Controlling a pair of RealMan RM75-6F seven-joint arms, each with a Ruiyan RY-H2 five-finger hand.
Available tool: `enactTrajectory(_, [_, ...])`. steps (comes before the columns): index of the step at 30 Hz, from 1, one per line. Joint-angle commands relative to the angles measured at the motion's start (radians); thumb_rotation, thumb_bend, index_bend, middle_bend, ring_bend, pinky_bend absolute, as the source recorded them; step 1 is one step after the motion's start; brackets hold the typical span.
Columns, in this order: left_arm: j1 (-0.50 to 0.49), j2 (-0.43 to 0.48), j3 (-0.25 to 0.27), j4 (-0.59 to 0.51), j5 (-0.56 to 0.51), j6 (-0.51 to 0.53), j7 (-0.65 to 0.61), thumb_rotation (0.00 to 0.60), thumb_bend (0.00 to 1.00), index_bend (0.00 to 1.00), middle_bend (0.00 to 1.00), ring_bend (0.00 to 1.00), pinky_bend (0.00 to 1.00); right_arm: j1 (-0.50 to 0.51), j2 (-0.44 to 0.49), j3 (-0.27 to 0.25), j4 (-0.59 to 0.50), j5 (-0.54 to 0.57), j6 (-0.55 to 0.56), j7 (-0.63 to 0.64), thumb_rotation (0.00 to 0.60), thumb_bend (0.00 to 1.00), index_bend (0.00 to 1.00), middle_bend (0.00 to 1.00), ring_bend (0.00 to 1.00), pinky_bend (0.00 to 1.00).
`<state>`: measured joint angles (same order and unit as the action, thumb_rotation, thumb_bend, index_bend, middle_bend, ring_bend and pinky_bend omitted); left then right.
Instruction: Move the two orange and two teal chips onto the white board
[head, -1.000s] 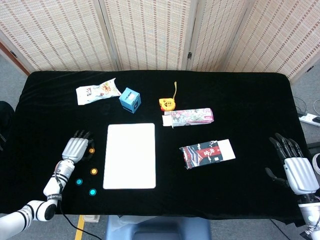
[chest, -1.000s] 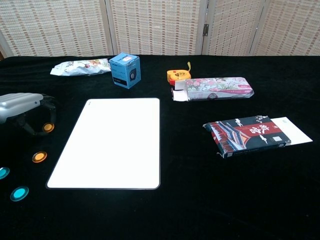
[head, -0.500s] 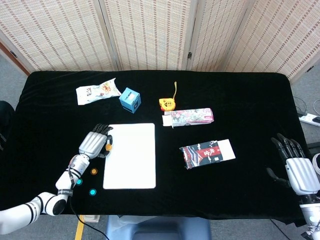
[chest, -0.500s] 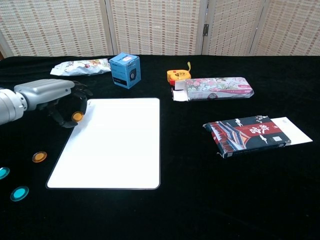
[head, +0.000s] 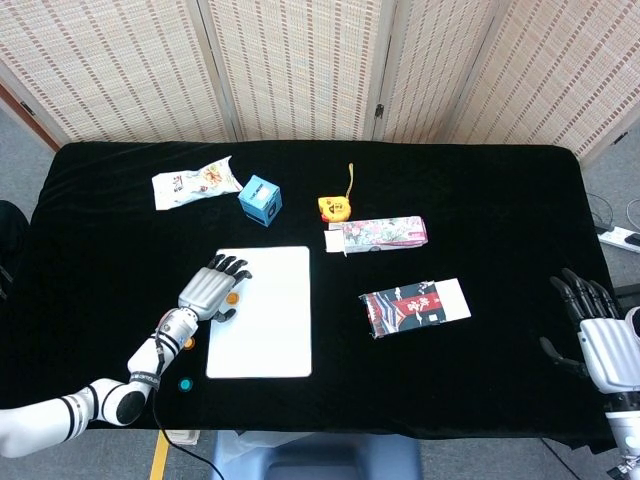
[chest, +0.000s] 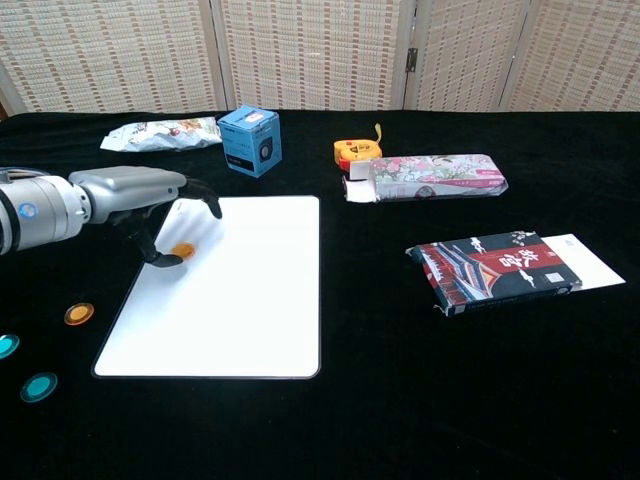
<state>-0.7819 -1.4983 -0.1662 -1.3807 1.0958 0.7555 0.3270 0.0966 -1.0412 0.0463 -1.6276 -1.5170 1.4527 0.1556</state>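
Note:
The white board (head: 268, 335) (chest: 235, 320) lies left of the table's middle. One orange chip (head: 232, 297) (chest: 182, 249) lies on its far-left part, just beside the thumb of my left hand (head: 212, 289) (chest: 140, 195). That hand hovers over the board's left edge with its fingers spread and nothing between them. A second orange chip (head: 188, 343) (chest: 79, 314) and two teal chips (chest: 39, 387) (chest: 5, 346) lie on the black cloth left of the board; the head view shows only one teal chip (head: 185, 383). My right hand (head: 600, 338) hangs open off the table's right edge.
A snack bag (head: 195, 183), a blue box (head: 260, 200) and a yellow tape measure (head: 334, 208) stand behind the board. A floral box (head: 380, 235) and a dark red packet (head: 414, 307) lie to its right.
My left hand carried an orange chip from the cloth rightward onto the board, and the chip now lies there free of the fingers. The right hand drifted slightly rightward.

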Motion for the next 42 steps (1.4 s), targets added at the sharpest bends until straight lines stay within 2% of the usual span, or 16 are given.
enactTrajectory(1, [0.023,0.045,0.022,-0.048,0.04,0.048,-0.007,0.6,0.37,0.28,0.1,0.0,0.0,0.0,0.003,0.001,-0.004,-0.005,0.003,-0.002,0.6,0.36,0.0,0.02,0.0,0.0])
enactTrajectory(4, [0.053,0.091,0.052,-0.086,0.103,0.095,-0.026,0.6,0.37,0.38,0.1,0.0,0.0,0.003,0.004,0.002,-0.008,-0.009,0.002,-0.005,0.6,0.36,0.0,0.02,0.0,0.0])
enactTrajectory(7, [0.089,0.133,0.091,-0.115,0.167,0.139,-0.052,0.6,0.37,0.42,0.1,0.01,0.0,0.007,0.001,0.002,-0.011,-0.016,-0.001,-0.009,0.6,0.36,0.0,0.02,0.0,0.0])
enactTrajectory(14, [0.175,0.188,0.165,-0.14,0.269,0.248,-0.106,0.6,0.37,0.43,0.1,0.02,0.0,0.016,-0.005,0.002,-0.014,-0.027,-0.009,-0.013,0.6,0.36,0.0,0.02,0.0,0.0])
enactTrajectory(21, [0.226,0.18,0.226,-0.116,0.337,0.283,-0.127,0.6,0.37,0.42,0.1,0.02,0.0,0.022,-0.006,0.002,-0.019,-0.034,-0.012,-0.017,0.6,0.36,0.0,0.02,0.0,0.0])
enactTrajectory(28, [0.243,0.147,0.233,-0.079,0.354,0.288,-0.133,0.6,0.37,0.42,0.1,0.02,0.0,0.022,-0.004,0.001,-0.022,-0.037,-0.009,-0.02,0.6,0.36,0.0,0.02,0.0,0.0])
enactTrajectory(42, [0.252,0.104,0.221,-0.034,0.319,0.25,-0.099,0.6,0.37,0.43,0.1,0.01,0.0,0.017,-0.002,-0.001,-0.025,-0.034,-0.003,-0.02,0.6,0.36,0.0,0.02,0.0,0.0])
